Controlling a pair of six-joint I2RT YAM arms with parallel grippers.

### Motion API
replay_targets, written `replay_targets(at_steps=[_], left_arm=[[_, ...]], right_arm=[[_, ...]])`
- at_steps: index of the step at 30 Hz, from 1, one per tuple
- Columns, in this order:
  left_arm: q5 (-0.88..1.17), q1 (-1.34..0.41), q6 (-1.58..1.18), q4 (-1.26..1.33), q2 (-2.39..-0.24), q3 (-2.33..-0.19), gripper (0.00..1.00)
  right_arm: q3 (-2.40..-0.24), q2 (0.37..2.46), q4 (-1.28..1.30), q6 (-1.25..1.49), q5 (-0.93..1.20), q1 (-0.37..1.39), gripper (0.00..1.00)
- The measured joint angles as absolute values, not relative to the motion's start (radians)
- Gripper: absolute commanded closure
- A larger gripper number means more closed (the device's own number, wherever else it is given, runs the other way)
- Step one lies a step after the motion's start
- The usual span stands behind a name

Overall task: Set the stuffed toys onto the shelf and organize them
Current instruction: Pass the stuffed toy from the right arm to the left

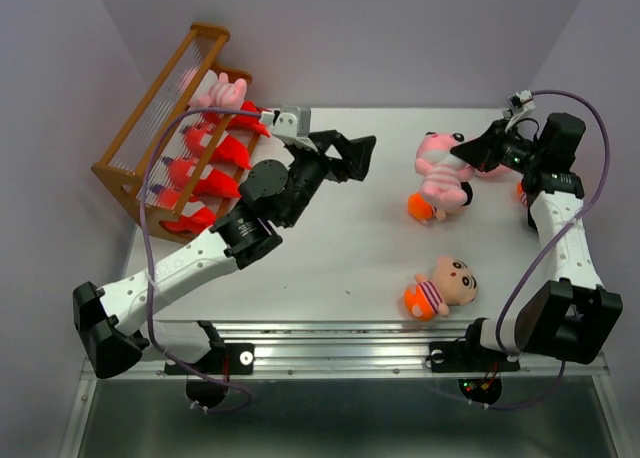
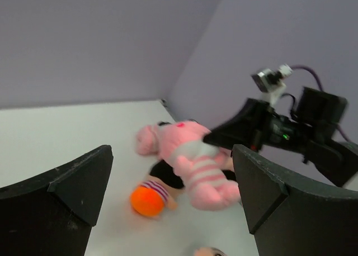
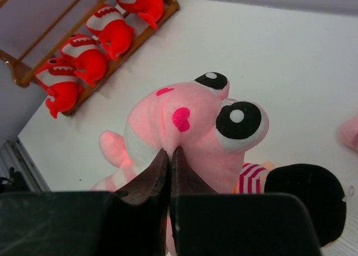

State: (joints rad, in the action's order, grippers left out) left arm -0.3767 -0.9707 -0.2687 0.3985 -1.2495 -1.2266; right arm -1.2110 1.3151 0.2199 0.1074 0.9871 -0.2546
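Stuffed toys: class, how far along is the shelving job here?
Done: four red monsters and one pink pig sit on the shelf. In hand: the right tool pinches a second pig; the left tool is open, empty. Left: that pig and two boy dolls on the table, at least.

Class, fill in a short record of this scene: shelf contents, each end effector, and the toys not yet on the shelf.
Shelf: four red monsters and one pink pig in place
Left end effector: open, empty, above the table
Right end effector: shut on a second pink pig
Under that pig: boy doll, orange bottom
Near front edge: second boy doll, lying alone
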Motion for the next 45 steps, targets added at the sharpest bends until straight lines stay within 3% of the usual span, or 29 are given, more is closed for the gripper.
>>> replay_targets(at_steps=[6, 11, 21, 32, 38, 45], left_arm=[[-0.094, -0.977, -0.580, 0.431, -1.313, -1.069, 0.01], [-0.011, -0.998, -0.715, 0.427, -1.413, -0.988, 0.02], [-0.168, -1.114, -0.811, 0.602, -1.426, -0.927, 0.02], [-0.374, -1.129, -0.800, 0.662, -1.435, -0.921, 0.11], [-0.403, -1.135, -0.785, 0.671, -1.488, -0.939, 0.22], [-0.405, -1.145, -0.765, 0.693, -1.512, -0.950, 0.56]], right_arm=[[-1.175, 1.315, 0.186, 0.165, 1.023, -0.199, 0.99], [-1.171, 1.306, 0.147, 0.205, 1.024, -0.133, 0.99], [-1.098, 1.303, 0.028, 0.364, 1.031, -0.123, 0.99], [-1.059, 1.295, -0.054, 0.478, 1.056, -0.110, 0.99], [-1.046, 1.294, -0.086, 0.518, 1.056, -0.099, 0.99], [-1.021, 1.293, -0.118, 0.538, 1.055, -0.093, 0.99]])
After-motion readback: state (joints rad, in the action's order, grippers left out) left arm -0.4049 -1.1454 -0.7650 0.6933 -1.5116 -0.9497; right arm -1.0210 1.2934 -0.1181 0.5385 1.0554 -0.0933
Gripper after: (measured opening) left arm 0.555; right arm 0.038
